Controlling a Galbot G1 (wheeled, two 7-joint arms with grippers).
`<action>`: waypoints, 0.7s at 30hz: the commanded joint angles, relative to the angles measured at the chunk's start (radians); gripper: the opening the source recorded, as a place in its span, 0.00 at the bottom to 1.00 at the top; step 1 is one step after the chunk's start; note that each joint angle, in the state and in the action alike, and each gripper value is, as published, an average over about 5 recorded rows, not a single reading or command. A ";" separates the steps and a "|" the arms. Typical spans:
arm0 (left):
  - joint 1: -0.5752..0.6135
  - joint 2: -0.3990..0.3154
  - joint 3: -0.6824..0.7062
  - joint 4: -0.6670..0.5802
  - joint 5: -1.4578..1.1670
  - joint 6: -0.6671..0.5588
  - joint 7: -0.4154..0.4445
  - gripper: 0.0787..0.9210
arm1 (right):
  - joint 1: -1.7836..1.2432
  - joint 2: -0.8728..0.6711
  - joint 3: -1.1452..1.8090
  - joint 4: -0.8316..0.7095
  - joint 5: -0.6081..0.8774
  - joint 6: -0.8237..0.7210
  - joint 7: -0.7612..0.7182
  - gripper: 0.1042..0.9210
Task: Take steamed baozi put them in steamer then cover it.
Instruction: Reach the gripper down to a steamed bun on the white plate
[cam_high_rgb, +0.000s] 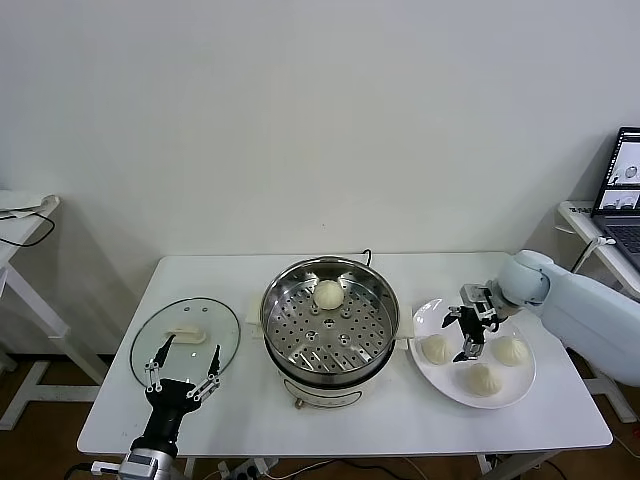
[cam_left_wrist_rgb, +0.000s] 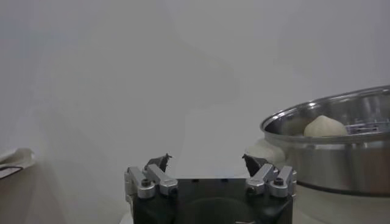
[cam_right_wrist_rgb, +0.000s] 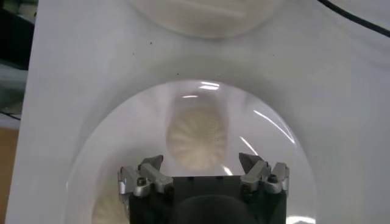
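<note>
The steamer (cam_high_rgb: 330, 320) stands mid-table, shiny steel with a perforated tray, and one baozi (cam_high_rgb: 328, 293) lies at its far side. Three more baozi (cam_high_rgb: 434, 348) (cam_high_rgb: 510, 350) (cam_high_rgb: 483, 378) rest on a white plate (cam_high_rgb: 445, 388) to its right. My right gripper (cam_high_rgb: 470, 338) hangs open just above the plate, between the two rear buns. In the right wrist view a pleated baozi (cam_right_wrist_rgb: 196, 137) lies just ahead of the open right gripper (cam_right_wrist_rgb: 201, 161). The cover (cam_high_rgb: 185, 340), clear glass with a white handle, lies flat left of the steamer. My left gripper (cam_high_rgb: 183, 372) stands open and empty at its near edge.
The white table (cam_high_rgb: 400, 425) holds everything; its front edge runs close to the plate and the cover. A laptop (cam_high_rgb: 625, 190) sits on a side table at the far right. Another small table (cam_high_rgb: 20, 215) stands at the left. In the left wrist view the steamer (cam_left_wrist_rgb: 341, 158) rises to one side.
</note>
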 joint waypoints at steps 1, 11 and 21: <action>0.000 -0.001 0.001 0.000 0.001 0.001 0.000 0.88 | -0.037 0.021 0.025 -0.017 -0.010 -0.007 0.016 0.88; 0.004 -0.003 -0.004 0.000 0.001 -0.002 0.000 0.88 | -0.040 0.038 0.026 -0.039 -0.035 -0.001 0.011 0.88; 0.003 -0.004 -0.001 -0.001 0.001 -0.002 -0.001 0.88 | -0.044 0.041 0.031 -0.035 -0.032 -0.004 0.008 0.79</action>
